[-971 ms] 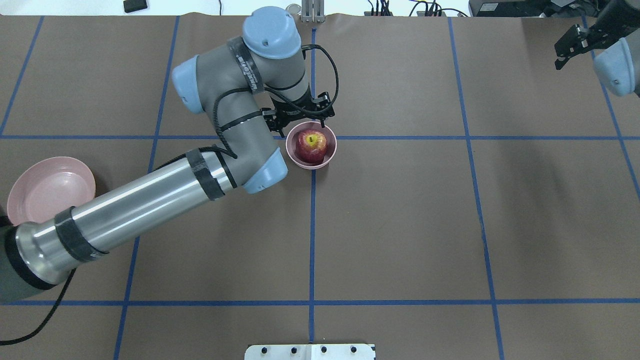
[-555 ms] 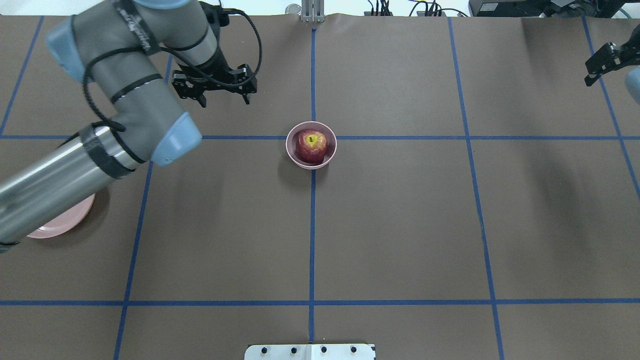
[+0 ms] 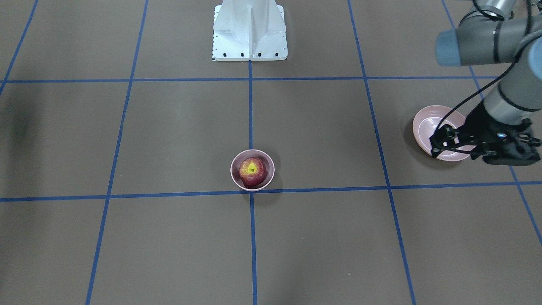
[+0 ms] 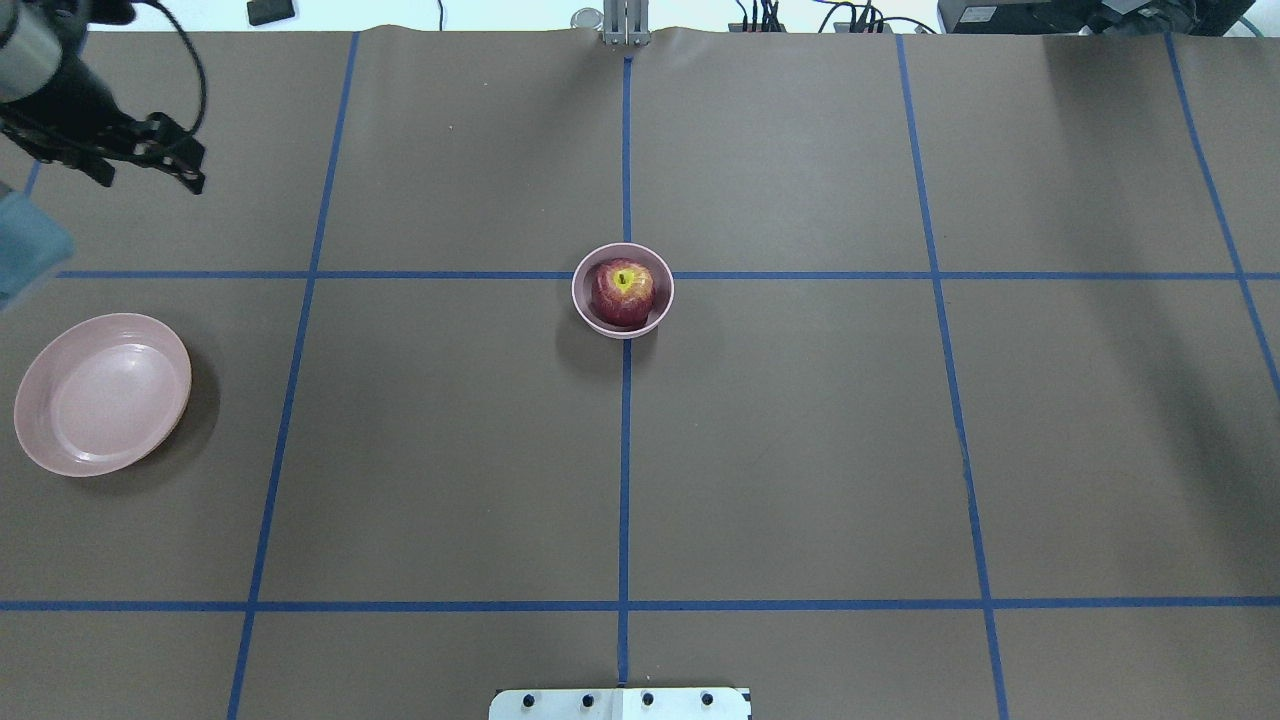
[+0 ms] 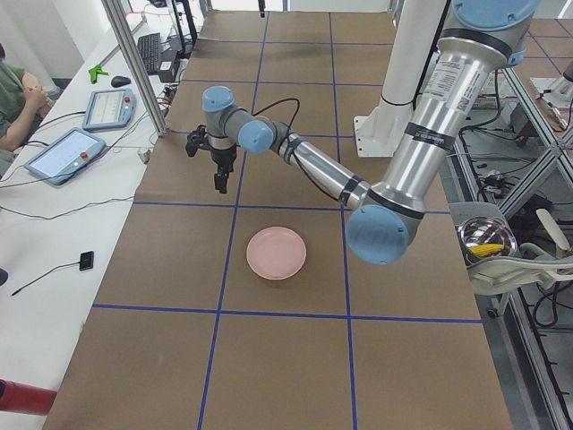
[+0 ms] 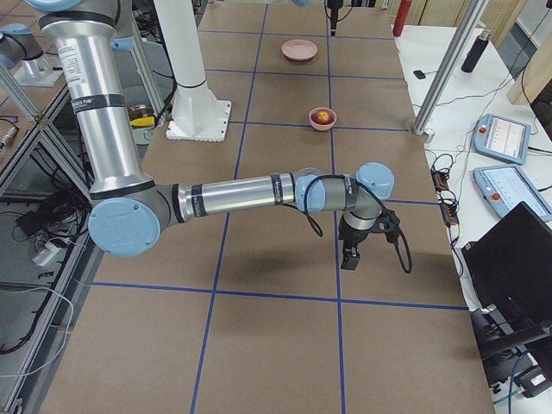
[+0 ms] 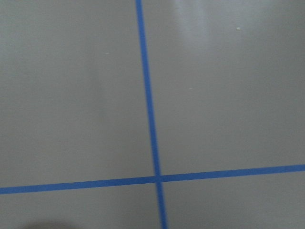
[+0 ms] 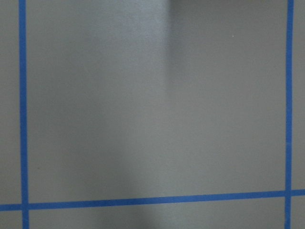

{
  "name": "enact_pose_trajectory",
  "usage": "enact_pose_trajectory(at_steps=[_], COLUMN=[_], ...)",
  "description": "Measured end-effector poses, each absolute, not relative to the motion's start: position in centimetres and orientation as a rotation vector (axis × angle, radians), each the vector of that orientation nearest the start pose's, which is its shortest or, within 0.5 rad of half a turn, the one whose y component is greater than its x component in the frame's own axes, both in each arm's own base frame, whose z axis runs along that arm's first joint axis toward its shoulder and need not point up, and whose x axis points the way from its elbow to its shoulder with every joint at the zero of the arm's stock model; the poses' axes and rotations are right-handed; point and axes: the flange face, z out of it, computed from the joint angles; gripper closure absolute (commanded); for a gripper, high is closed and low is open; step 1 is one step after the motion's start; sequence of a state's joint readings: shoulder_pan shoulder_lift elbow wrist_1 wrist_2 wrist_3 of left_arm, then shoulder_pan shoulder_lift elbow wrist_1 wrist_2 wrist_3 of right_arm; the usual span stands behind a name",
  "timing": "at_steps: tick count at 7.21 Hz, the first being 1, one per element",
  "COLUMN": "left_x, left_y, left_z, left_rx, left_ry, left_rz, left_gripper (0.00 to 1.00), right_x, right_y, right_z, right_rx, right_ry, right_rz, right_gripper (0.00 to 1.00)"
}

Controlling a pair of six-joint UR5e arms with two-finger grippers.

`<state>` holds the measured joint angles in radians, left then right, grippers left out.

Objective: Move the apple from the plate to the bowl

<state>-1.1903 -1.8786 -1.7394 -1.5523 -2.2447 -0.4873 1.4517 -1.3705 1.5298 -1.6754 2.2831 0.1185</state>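
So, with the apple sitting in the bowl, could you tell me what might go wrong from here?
1. The apple nearly fills the small bowl, so a bump could tip it out.
2. The open left gripper hangs beyond the empty plate; a low return toward the base might clip its rim.

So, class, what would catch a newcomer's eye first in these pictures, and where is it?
The dark-red apple with its yellow top stands out, sitting in the small pink bowl where blue lines cross at the middle of the table. The wide pink plate lies empty toward the robot's left, and the left claw hangs open farther out, clear of both.
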Motion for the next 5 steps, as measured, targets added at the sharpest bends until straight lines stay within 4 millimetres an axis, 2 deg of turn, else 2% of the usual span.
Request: enact_pose_trajectory(at_steps=[1, 2, 3, 5], left_x=[10.4, 6.5, 4.1, 2.4], left_y=[-57.3, -55.9, -54.6, -53.6], left_z=[46.1, 49.8, 52.7, 59.0], left_rx=[0.116, 0.104, 0.095, 0.086], left_ry=[0.784, 0.777, 0.773, 0.766], left_rz=[0.057, 0.036, 0.012, -0.011], left_gripper=[0.01, 0.01, 0.01, 0.01], right_x=[0.9, 2.1, 3.2, 4.8], right_y=[-57.3, -57.0, -56.7, -56.3], right_z=[59.2, 59.5, 59.7, 59.7], right_rx=[-0.03, -0.015, 0.004, 0.024], right_ry=[-0.715, -0.717, -0.719, -0.721], right_rz=[-0.007, 0.009, 0.025, 0.053], right_gripper=[0.0, 0.0, 0.0, 0.0])
